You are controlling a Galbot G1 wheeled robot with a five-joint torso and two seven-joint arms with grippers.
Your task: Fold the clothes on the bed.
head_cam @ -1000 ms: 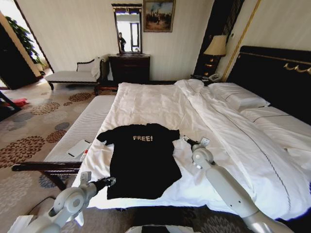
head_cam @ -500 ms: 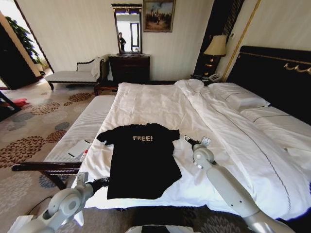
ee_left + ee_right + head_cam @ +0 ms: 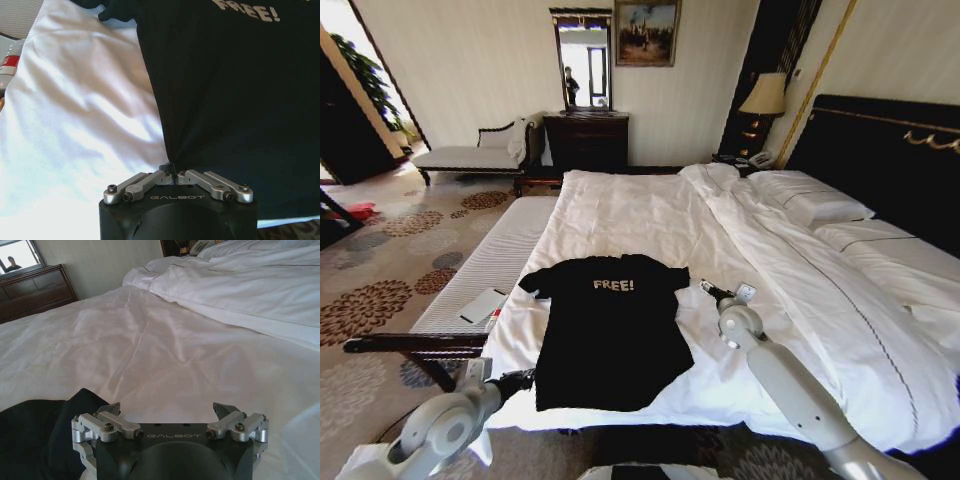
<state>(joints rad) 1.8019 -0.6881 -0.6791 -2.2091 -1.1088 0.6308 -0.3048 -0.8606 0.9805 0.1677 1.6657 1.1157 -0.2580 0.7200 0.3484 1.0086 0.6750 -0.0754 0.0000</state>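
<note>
The black T-shirt (image 3: 610, 335) with pale "FREE!" lettering lies flat, chest up, on the white bed (image 3: 640, 215) near its foot edge. My left gripper (image 3: 523, 379) is at the shirt's near left hem corner. In the left wrist view that gripper (image 3: 172, 172) is shut, pinching the edge of the T-shirt (image 3: 235, 100), which is drawn to a point there. My right gripper (image 3: 706, 290) hovers just right of the shirt's right sleeve. In the right wrist view it (image 3: 167, 412) stands open and holds nothing, with the black sleeve (image 3: 40, 435) beside one finger.
A narrow white-striped bench (image 3: 490, 265) runs along the bed's left side, with a white booklet (image 3: 483, 305) on it. Bunched duvet (image 3: 800, 270) and pillows (image 3: 815, 205) lie to the right before the dark headboard (image 3: 890, 150). Patterned carpet lies to the left.
My left gripper has drawn back toward the bed's near left corner, dragging the shirt's hem corner slightly with it. The right gripper has barely moved.
</note>
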